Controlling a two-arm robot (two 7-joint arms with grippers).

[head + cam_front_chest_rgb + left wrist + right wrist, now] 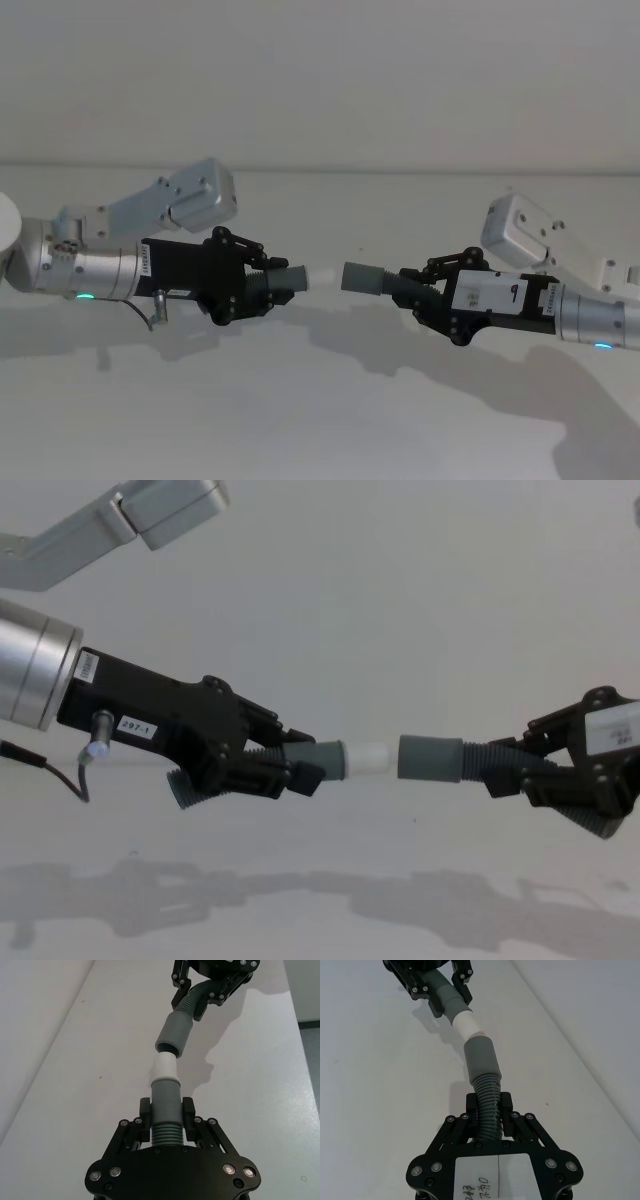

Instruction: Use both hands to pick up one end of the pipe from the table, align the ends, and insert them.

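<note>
Left gripper clamps ribbed grey pipe piece; white stub faces grey sleeve, small gap. Right gripper clamps sleeve's ribbed hose.

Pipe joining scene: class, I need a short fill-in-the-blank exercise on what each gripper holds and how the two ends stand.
1. The left gripper holds the pipe piece whose tip is ____.
2. The wide grey sleeve belongs to the piece held by the ____ gripper.
3. The stub and the sleeve are facing each other but not yet ____.
4. Both pieces are held ____ the table, not resting on it.

Missing words: white; right; joined; above
</note>
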